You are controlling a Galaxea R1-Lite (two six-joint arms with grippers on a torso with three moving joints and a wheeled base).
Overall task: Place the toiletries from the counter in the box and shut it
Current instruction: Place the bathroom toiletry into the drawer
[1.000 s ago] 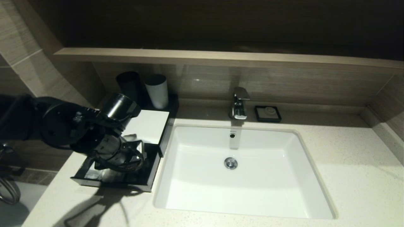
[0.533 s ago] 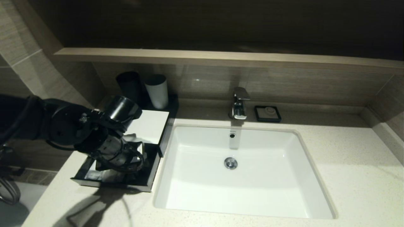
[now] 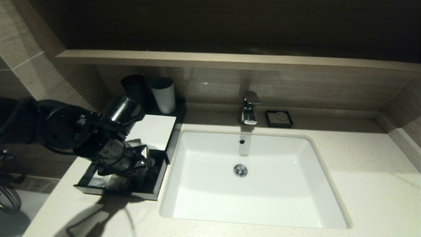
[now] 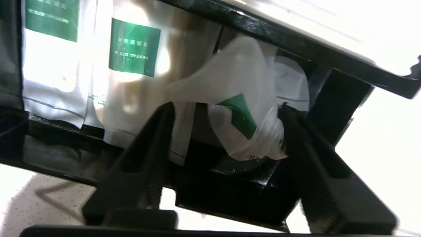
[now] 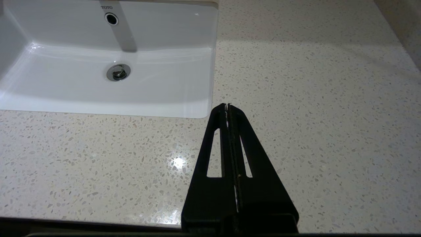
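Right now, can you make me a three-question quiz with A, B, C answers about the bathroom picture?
1. Where do the packets lie?
A. in the sink
B. in the box's open drawer
C. on the wooden ledge

2. What colour are the packets' labels?
A. green
B. red
C. blue

3. How do the left gripper's jaws stand?
A. shut on a cup
B. shut on the tap
C. open, one on each side of a crumpled packet

Answers:
1 B: the left wrist view shows them between the drawer's black walls, under the box's white top.
2 A: green patches show on the white packets.
3 C: a gap shows between the jaws, the packet between them.
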